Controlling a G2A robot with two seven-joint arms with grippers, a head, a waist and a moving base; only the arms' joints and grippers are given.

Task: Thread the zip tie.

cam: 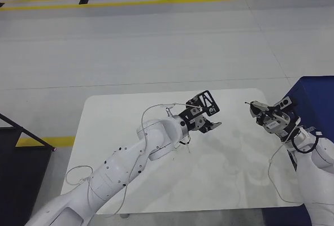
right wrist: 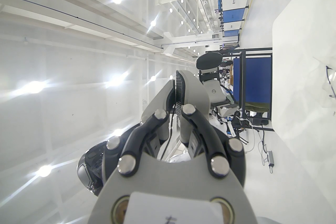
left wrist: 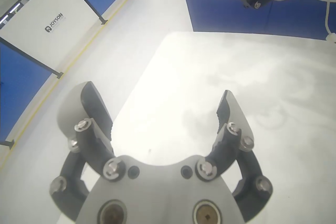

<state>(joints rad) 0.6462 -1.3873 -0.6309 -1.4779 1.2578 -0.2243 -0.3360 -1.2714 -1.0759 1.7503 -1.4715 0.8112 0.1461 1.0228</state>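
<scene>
1. Desk. The white desk (cam: 234, 169) has rounded corners and stands on a pale floor (cam: 127, 51). A blue panel (cam: 328, 104) stands against its right-hand edge.

2. Arms. The left arm (cam: 127, 166) crosses the desk from the near left corner toward the centre. The right arm (cam: 322, 164) comes in at the right edge, in front of the blue panel.

3. Left gripper. The left gripper (cam: 211, 126) is held over the middle of the desk, in its far half. Its jaws are released and spread wide (the left wrist view shows bare desk surface between them), and they hold nothing (left wrist: 157, 89).

4. Right gripper. The right gripper (cam: 254, 107) is held over the far right part of the desk. It points toward the left gripper and is apart from it. Its jaws are clenched, pad against pad (right wrist: 177, 79).

5. Zip tie. The zip tie (right wrist: 171, 109) is a thin dark strip pinched between the right jaws. In the top view, a short dark tip (cam: 247, 103) projects past the jaw tips toward the left gripper and does not reach it. The strip is too thin to show which end is the head.
</scene>
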